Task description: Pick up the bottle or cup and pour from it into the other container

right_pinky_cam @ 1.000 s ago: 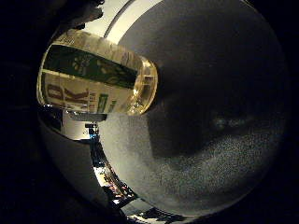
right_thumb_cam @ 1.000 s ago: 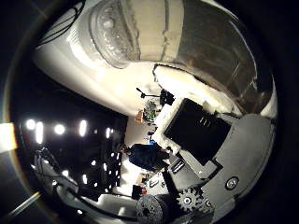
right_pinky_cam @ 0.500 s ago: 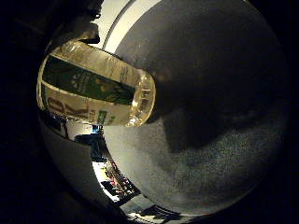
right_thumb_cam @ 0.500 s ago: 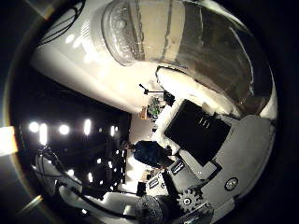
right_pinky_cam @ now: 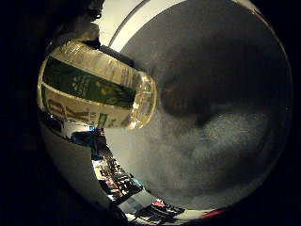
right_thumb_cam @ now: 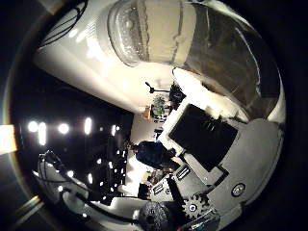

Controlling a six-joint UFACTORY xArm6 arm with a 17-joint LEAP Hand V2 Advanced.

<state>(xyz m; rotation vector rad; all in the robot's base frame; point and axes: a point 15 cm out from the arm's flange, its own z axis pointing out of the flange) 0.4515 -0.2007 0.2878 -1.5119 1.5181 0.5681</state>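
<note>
The bottle (right_pinky_cam: 94, 84) is very close to the palm and lies tipped over the grey table (right_pinky_cam: 225, 117). The hand (right_thumb_cam: 231, 159) seems to hold it, but its fingers cannot be made out. Likely lifting; next it must find the other container, which is out of sight.

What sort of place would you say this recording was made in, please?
Probably an indoor lab or studio. A clear plastic bottle with a green label, close to the palm, is above a grey speckled tabletop; rows of bright ceiling lights shine in a dark room beyond.
</note>
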